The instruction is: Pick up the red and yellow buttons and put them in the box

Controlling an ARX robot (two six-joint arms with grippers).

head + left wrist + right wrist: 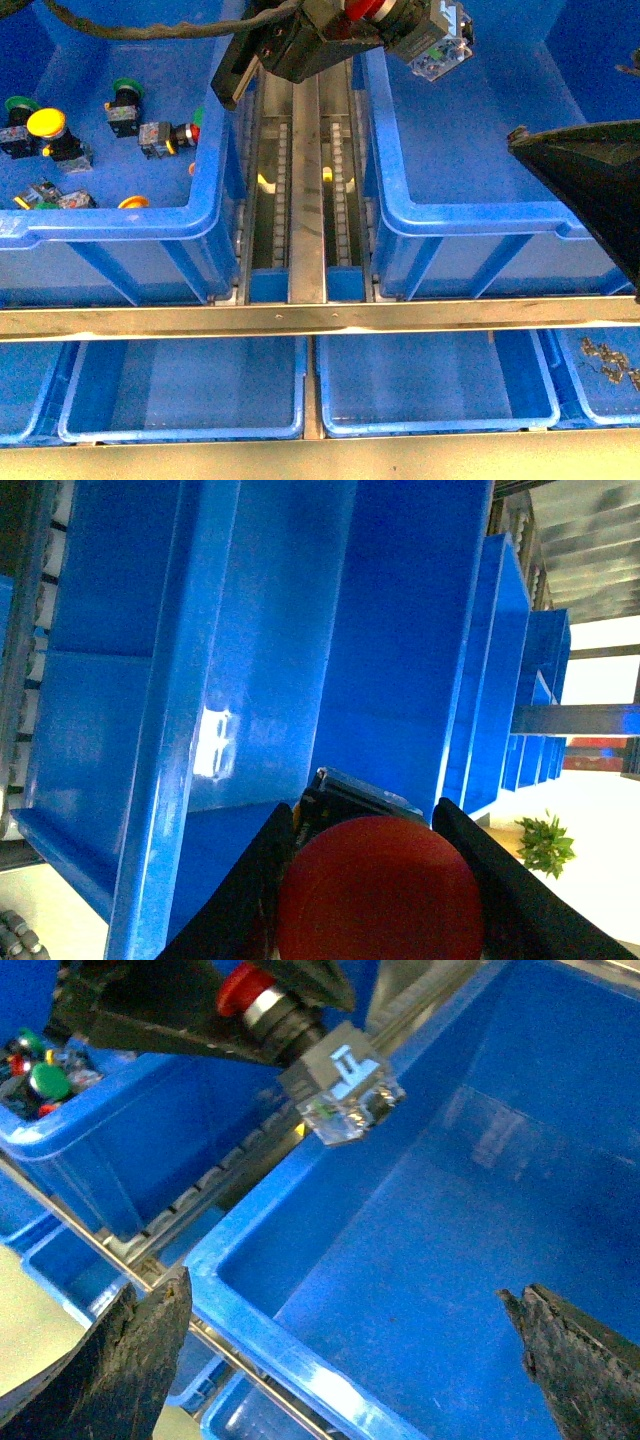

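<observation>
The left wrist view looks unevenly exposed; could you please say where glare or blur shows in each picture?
Left wrist view: the red button blurred up close, white glare on a blue bin wall, far background blown out. Front view: pale sheen along the box rim. Right wrist view: a bright highlight on that rim, right end effector's fingers dark.

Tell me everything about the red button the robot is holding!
The red button has a round red mushroom cap, silver ring, black neck and grey block with a clear end. The left hand pinches it near the cap, tilted in the air by the rim of the blue box. Nothing else touches it.
</observation>
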